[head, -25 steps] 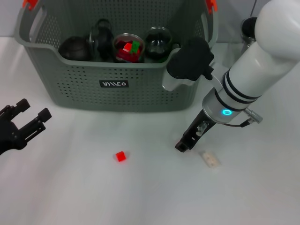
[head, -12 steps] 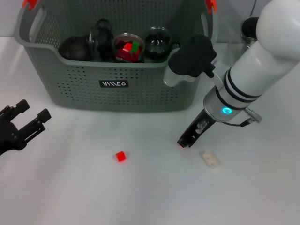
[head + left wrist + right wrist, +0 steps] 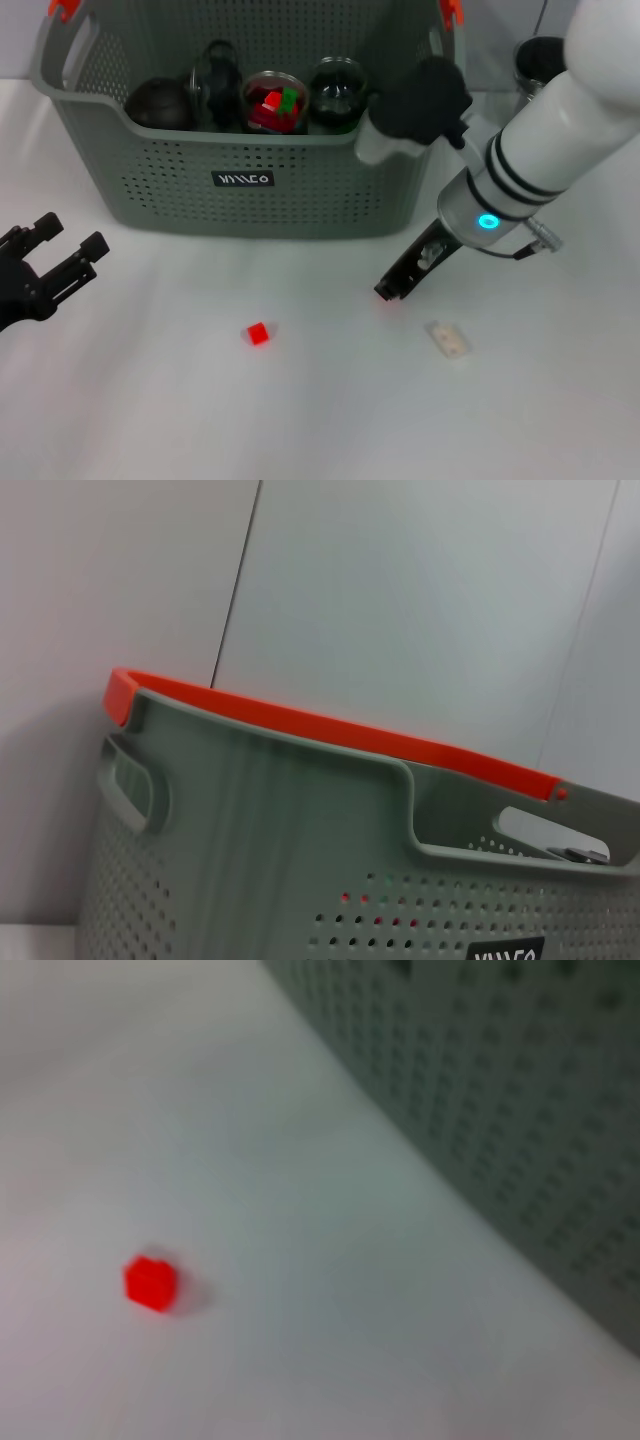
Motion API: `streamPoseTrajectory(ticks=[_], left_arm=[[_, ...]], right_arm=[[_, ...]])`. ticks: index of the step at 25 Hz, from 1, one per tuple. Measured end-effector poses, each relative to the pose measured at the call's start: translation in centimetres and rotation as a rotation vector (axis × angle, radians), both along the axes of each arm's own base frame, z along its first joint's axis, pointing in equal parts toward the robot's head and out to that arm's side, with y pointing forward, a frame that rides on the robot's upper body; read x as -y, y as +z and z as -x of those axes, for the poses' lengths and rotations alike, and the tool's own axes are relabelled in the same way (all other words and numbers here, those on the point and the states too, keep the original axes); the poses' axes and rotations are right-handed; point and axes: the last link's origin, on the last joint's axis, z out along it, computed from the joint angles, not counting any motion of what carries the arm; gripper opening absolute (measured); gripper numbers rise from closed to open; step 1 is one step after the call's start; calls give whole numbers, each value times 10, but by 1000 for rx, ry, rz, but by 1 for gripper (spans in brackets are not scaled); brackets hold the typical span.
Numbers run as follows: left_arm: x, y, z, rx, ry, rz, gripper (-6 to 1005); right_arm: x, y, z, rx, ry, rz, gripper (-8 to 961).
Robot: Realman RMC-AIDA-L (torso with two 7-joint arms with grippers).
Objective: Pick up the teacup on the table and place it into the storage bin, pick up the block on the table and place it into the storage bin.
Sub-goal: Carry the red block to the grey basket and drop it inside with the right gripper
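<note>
One large grey perforated plastic storage bin (image 3: 250,200) with two orange handle clips and one small black label with white letters stands at the far side of the white table (image 3: 320,420) in the head view. Four items sit inside it in a row: one dark rounded object (image 3: 160,103), one dark glass vessel (image 3: 218,80), one clear glass cup (image 3: 274,100) holding red and green pieces, and one dark glass jar (image 3: 338,88). One small red block (image 3: 258,334) lies on the table in front of the bin, well apart from it. One small pale translucent piece (image 3: 448,339) lies on the table to the robot's right of the block. The right gripper (image 3: 398,282) hangs low over the table between the block and the pale piece; whether its fingers are parted or closed, and whether they hold anything, cannot be told. The left gripper (image 3: 45,262) rests at the left edge with its black fingers spread and empty. One dark cylindrical container (image 3: 538,58) stands behind the right arm. The left wrist view shows one end of the bin (image 3: 300,860), its orange rim strip and part of the label. The right wrist view shows the one block (image 3: 150,1282) on the table, with the bin's perforated wall (image 3: 500,1090) nearby and apart from it.
</note>
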Motion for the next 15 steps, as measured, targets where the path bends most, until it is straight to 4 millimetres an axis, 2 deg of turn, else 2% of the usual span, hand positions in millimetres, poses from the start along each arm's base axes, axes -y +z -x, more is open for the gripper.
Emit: streamPoseTrajectory(ticks=[3, 10, 15], left_arm=[[1, 1, 1, 0, 6, -3, 753], [1, 2, 2, -2, 11, -6, 753], [-1, 1, 3, -11, 19, -5, 753]], right_arm=[[0, 16, 6, -46, -6, 6, 206], [16, 71, 19, -210, 11, 76, 207], [27, 109, 29, -414, 34, 140, 207]])
